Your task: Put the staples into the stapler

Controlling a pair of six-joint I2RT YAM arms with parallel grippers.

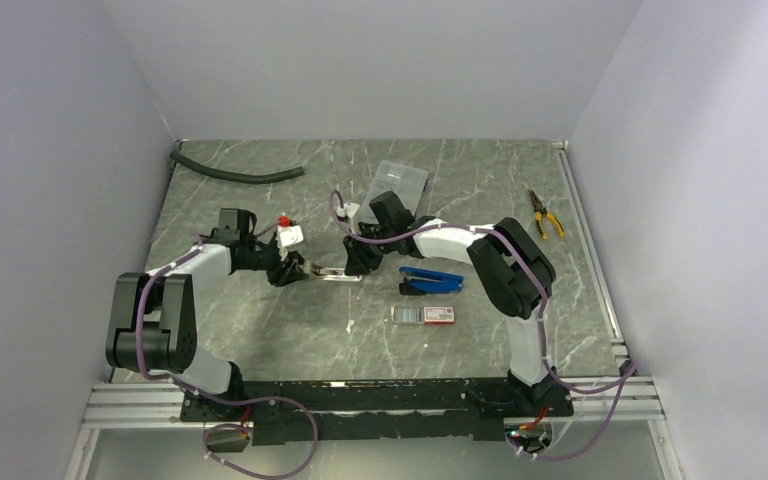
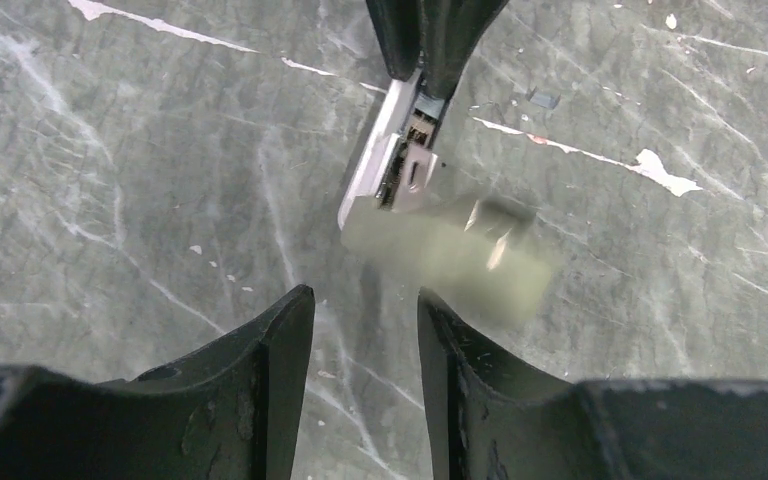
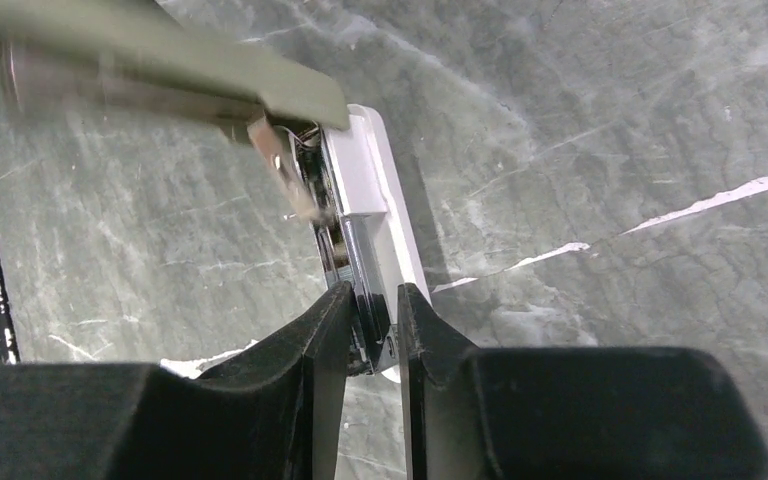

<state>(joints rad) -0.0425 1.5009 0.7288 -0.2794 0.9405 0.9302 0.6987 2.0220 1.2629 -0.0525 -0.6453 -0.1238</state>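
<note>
Grey-green marbled worktop (image 1: 260, 330), white veins, pale bare walls. Right gripper (image 3: 372, 300) jaws pinching stapler (image 3: 370, 180): smooth white shell, bright metal channel, long and narrow. Left gripper (image 2: 365, 300) jaws spread, empty, just short of stapler's free end. Blurred olive piece (image 2: 450, 255) at that end, identity unclear. Staples (image 1: 412, 314) in white-and-red box, right of stapler, well apart. Risks: slick shell pivoting in narrow pinch; thin strips likely breaking or scattering if squeezed.

Two robot arms, left (image 1: 200, 265) and right (image 1: 505, 262). One white stapler (image 1: 335, 272), one blue stapler (image 1: 430, 279), one staple box (image 1: 425, 314), one clear compartment case (image 1: 398, 184), one pair of yellow-handled pliers (image 1: 545, 215), one black hose (image 1: 235, 172).
</note>
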